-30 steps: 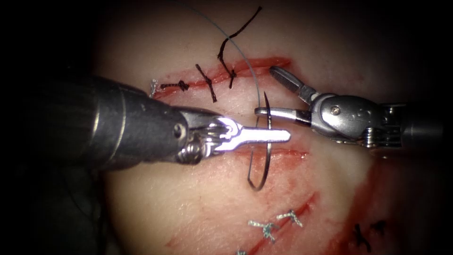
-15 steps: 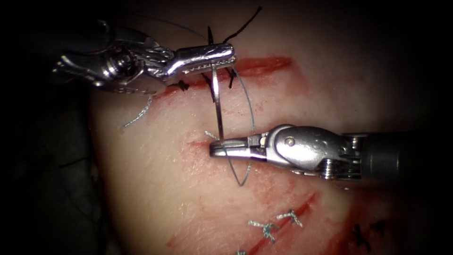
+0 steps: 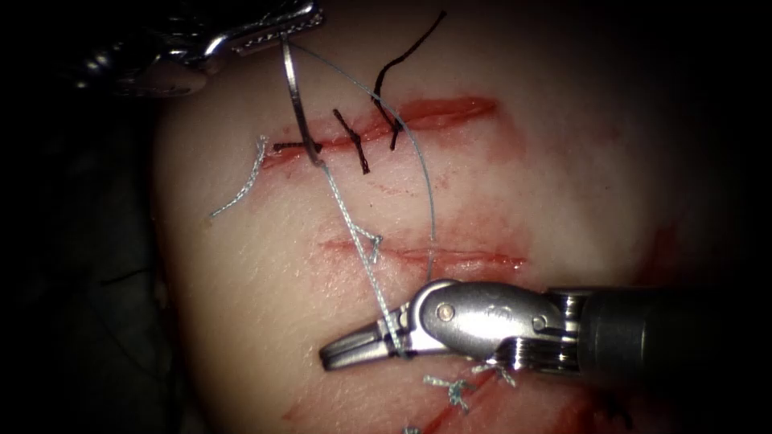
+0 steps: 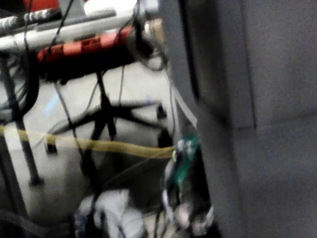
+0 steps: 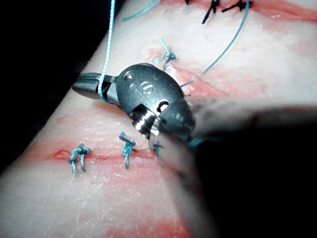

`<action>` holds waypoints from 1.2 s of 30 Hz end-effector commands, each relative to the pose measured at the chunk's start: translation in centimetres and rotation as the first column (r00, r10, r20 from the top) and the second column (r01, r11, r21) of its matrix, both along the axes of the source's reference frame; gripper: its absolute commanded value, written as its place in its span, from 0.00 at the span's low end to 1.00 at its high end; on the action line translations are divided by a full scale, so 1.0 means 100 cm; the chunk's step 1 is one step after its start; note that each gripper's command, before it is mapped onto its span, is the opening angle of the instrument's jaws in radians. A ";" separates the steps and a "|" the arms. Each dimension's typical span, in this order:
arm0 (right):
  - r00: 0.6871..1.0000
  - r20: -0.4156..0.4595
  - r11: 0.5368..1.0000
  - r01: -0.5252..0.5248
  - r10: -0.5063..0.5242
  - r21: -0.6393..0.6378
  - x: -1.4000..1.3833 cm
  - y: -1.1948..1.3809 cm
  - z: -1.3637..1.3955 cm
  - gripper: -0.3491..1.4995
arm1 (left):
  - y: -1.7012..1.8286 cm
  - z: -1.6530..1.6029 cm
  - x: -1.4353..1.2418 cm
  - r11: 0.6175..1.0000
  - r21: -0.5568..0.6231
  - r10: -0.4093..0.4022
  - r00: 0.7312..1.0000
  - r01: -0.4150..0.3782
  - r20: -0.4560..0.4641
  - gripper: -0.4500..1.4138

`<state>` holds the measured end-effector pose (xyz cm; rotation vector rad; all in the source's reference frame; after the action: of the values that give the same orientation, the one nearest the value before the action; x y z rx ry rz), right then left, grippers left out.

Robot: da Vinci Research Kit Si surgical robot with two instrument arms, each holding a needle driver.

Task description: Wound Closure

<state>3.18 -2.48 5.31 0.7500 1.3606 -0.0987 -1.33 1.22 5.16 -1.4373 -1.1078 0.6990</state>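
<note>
We see the left gripper [image 3: 277, 32] at the upper left edge of the endoscope view, its jaws closed on the curved needle [image 3: 296, 100] near one end. The needle hangs down from there, free of the tissue [image 3: 241, 265], its lower end over the upper cut [image 3: 434, 112] among the dark stitches [image 3: 354, 141].

From that lower end the pale blue thread [image 3: 354, 241] runs down past a small knot [image 3: 371, 239] on the middle cut [image 3: 450, 257] to the right gripper [image 3: 354, 350], where it is looped around the base of the jaws (the right wrist view shows the strand wrapped at the jaws [image 5: 94, 87]). A second, thinner arc of thread [image 3: 426, 185] curves from the left gripper over the upper cut to the middle cut.

A loose cut end of thread [image 3: 241, 181] lies left of the upper cut. Red fluid [image 3: 482, 233] stains the tissue around the middle cut, and blue stitches [image 5: 101, 151] close a lower cut just beside the right gripper. The tissue between the two grippers is open.
</note>
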 end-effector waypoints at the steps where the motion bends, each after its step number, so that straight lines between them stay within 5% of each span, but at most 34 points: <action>1: 1.000 0.021 1.000 0.002 -0.002 0.018 -0.0006 -0.0012 -0.0003 0.00 | 0.0005 0.0008 0.0005 1.000 -0.010 -0.016 1.000 0.016 -0.014 0.00; 4: 0.986 0.161 0.987 0.012 -0.038 0.160 -0.0033 -0.0021 -0.0010 0.00 | 0.0025 0.0020 0.0053 0.996 -0.051 -0.070 0.995 0.066 -0.076 0.00; 7: 0.940 0.330 0.962 -0.005 -0.089 0.274 -0.0065 -0.0027 -0.0015 0.00 | 0.0039 0.0025 0.0096 0.988 -0.113 -0.125 0.981 0.109 -0.146 0.00; 14: 0.891 0.434 0.934 -0.033 -0.133 0.355 -0.0108 -0.0027 -0.0014 0.00 | 0.0062 0.0012 0.0173 0.973 -0.155 -0.207 0.948 0.173 -0.243 0.00; 18: 0.889 0.453 0.934 -0.099 -0.073 0.344 -0.0114 -0.0023 -0.0018 0.00 | 0.0061 0.0004 0.0192 0.969 -0.161 -0.226 0.938 0.188 -0.263 0.00; 21: 0.882 0.457 0.926 -0.265 0.119 0.271 -0.0101 0.0004 -0.0031 0.00 | 0.0037 -0.0001 0.0170 0.978 -0.150 -0.176 0.963 0.148 -0.204 0.00; 22: 0.858 0.472 0.903 -0.350 0.202 0.249 -0.0099 0.0012 -0.0037 0.00 | 0.0025 -0.0003 0.0156 0.981 -0.143 -0.153 0.972 0.128 -0.179 0.00; 24: 0.750 0.508 0.803 -0.570 0.423 0.173 -0.0101 0.0030 -0.0053 0.00 | 0.0005 -0.0007 0.0132 0.985 -0.136 -0.123 0.981 0.103 -0.150 0.00; 26: 0.628 0.559 0.675 -0.721 0.542 0.155 -0.0105 0.0046 -0.0069 0.00 | -0.0017 -0.0014 0.0102 0.988 -0.139 -0.078 0.990 0.062 -0.119 0.00; 27: 0.522 0.663 0.548 -0.813 0.537 0.196 -0.0107 0.0060 -0.0079 0.03 | -0.0033 -0.0020 0.0078 0.991 -0.134 -0.023 0.996 0.011 -0.089 0.00; 29: 0.464 0.736 0.432 -0.865 0.493 0.256 -0.0108 0.0068 -0.0081 0.34 | -0.0051 -0.0026 0.0050 0.989 -0.142 0.036 0.997 -0.045 -0.064 0.00; 30: 0.443 0.787 0.337 -0.887 0.430 0.315 -0.0108 0.0069 -0.0080 0.40 | -0.0060 -0.0028 0.0037 0.987 -0.143 0.069 0.997 -0.074 -0.045 0.00; 31: 0.448 0.815 0.289 -0.888 0.368 0.358 -0.0109 0.0067 -0.0078 0.38 | -0.0065 -0.0029 0.0028 0.985 -0.146 0.092 0.995 -0.096 -0.033 0.00; 36: 0.489 0.854 0.225 -0.865 0.175 0.449 -0.0112 0.0038 -0.0060 0.47 | -0.0078 -0.0030 0.0004 0.970 -0.153 0.197 0.980 -0.190 0.032 0.00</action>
<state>1.99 -2.12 4.68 0.9257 0.7681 1.5556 -1.25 0.44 4.80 -1.4829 -1.2733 0.9002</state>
